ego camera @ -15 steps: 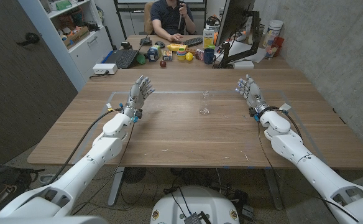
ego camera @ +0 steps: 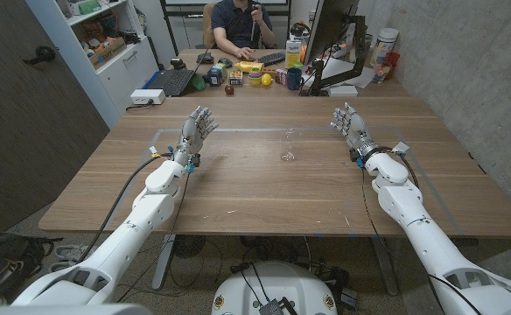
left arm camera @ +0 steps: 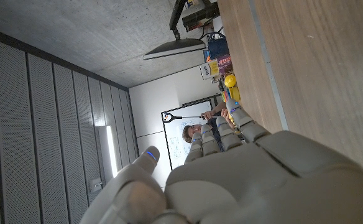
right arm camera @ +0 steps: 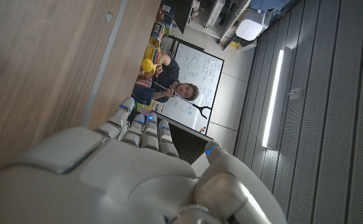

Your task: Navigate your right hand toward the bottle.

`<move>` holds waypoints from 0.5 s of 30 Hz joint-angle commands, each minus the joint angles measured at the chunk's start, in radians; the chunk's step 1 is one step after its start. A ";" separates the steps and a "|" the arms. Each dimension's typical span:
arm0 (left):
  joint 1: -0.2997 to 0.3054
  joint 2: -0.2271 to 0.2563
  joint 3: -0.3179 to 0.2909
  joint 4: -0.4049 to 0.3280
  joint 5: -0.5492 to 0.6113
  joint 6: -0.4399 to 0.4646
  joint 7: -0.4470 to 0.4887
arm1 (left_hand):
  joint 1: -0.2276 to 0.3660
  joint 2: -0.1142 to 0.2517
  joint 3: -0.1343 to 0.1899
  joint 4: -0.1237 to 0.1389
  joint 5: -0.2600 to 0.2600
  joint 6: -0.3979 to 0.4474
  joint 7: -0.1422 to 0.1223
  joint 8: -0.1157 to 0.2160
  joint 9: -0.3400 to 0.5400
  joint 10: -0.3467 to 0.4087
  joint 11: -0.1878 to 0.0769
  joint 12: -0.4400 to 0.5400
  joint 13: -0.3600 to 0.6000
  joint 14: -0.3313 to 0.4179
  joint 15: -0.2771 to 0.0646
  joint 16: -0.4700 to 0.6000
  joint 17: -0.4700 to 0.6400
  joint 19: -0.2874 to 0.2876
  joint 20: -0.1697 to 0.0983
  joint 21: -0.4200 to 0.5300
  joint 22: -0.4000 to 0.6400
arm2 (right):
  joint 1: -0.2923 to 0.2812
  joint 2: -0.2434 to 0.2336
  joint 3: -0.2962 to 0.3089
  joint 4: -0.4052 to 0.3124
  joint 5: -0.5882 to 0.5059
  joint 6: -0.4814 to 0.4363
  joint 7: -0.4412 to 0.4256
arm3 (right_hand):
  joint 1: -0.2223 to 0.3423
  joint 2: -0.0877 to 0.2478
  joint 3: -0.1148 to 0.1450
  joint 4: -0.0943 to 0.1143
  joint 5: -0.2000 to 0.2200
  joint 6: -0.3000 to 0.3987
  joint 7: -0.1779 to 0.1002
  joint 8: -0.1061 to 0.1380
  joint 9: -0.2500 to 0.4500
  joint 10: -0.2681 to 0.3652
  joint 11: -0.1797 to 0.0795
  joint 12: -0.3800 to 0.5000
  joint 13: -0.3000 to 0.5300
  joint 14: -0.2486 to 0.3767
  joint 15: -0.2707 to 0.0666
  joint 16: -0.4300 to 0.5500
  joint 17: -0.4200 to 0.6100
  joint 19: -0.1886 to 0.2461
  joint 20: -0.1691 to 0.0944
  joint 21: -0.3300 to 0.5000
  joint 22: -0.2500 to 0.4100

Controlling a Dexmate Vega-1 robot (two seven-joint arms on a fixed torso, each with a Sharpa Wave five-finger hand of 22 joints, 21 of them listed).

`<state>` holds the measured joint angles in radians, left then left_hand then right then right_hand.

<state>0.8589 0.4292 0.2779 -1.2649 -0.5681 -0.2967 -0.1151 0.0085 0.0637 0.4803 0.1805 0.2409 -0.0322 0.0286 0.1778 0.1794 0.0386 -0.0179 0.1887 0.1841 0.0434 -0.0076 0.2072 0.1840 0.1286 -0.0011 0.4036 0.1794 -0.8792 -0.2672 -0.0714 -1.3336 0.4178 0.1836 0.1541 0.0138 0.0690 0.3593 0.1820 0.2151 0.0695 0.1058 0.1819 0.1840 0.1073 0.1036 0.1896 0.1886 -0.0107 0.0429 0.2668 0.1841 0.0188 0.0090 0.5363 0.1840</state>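
Observation:
My right hand point(ego camera: 348, 122) is held over the right side of the wooden table point(ego camera: 264, 188), fingers apart and pointing away, holding nothing. My left hand point(ego camera: 199, 126) is held the same way on the left side, also with nothing in it. Between them, on the table's middle, lies a small clear thing point(ego camera: 287, 157), too faint to name. A yellowish bottle with a white cap point(ego camera: 292, 52) stands among clutter on the far desk, well beyond my right hand. The wrist views show the palms of the left hand point(left arm camera: 250, 180) and the right hand point(right arm camera: 119, 180).
The far desk holds a laptop point(ego camera: 170, 81), a dark mug point(ego camera: 294, 79), a monitor point(ego camera: 330, 31) and small items. A person point(ego camera: 241, 24) sits behind it. A concrete wall point(ego camera: 474, 61) runs along the right, and shelves point(ego camera: 107, 39) stand at the back left.
My right hand and forearm have shifted slightly away and toward the table's middle. The left hand has not moved.

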 commanded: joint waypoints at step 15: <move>0.016 -0.086 -0.111 0.013 0.061 0.027 -0.051 | 0.002 0.094 0.004 -0.001 0.007 -0.001 0.008 0.007 0.003 0.009 0.000 0.006 0.004 0.009 -0.002 0.005 0.001 0.011 -0.001 0.001 0.006 | -0.016 0.108 0.101 -0.095 -0.397 0.000 0.064 | 0.012 0.018 -0.030 -0.028 -0.001 -0.101 -0.037 -0.011 0.005 -0.069 0.001 -0.011 0.003 -0.028 0.053 -0.022 -0.001 0.001 0.075 -0.023 0.001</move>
<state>0.8693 0.3599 0.1912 -1.2503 -0.5240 -0.2761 -0.1498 0.0085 0.0637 0.4802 0.1805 0.2409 -0.0322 0.0285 0.1777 0.1792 0.0386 -0.0179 0.1887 0.1840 0.0434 -0.0076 0.2072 0.1839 0.1284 -0.0012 0.4036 0.1792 -0.8877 -0.1692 0.0271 -1.3755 0.1470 0.1484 0.2503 0.0177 0.0728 0.3423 0.1577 0.2151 -0.0119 0.0722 0.1736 0.1839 0.0526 0.1033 0.1799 0.1885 -0.0336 0.0846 0.2489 0.1813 0.0204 0.0717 0.5205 0.1839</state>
